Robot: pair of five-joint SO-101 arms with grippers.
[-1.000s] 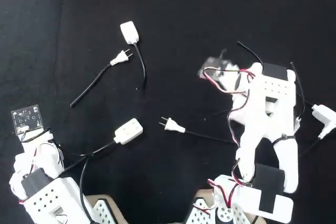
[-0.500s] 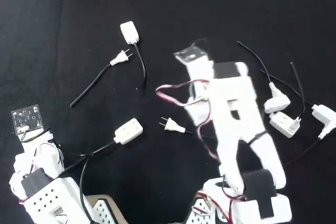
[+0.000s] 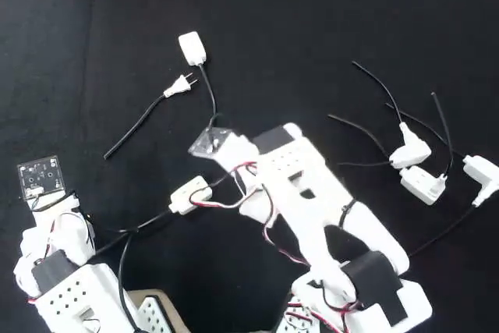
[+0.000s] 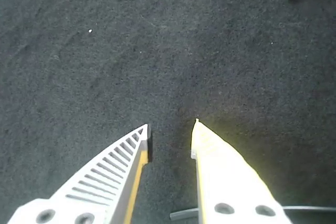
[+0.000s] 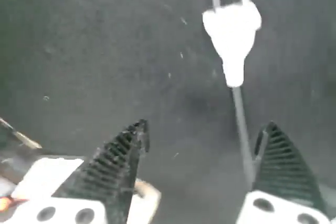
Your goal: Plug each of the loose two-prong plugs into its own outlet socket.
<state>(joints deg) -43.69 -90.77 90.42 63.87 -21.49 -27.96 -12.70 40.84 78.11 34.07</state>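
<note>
By the tabletop's point(image 3: 327, 21) near left corner the left gripper point(image 4: 170, 129) hovered over black cloth, fingers slightly apart, holding nothing. Big move: within a second the right arm had swept from the right side to the centre, the right gripper point(image 5: 205, 129) arriving with fingers spread wide above a loose white two-prong plug point(image 5: 231, 27). A grasp looked imminent. The right wrist view gave the plug flat, prongs pointing away, cable trailing back between the fingers; the high view gave the white rectangular outlet socket point(image 3: 187, 195) just beside the arm and a second loose white plug point(image 3: 180, 83) nearer the far edge.
</note>
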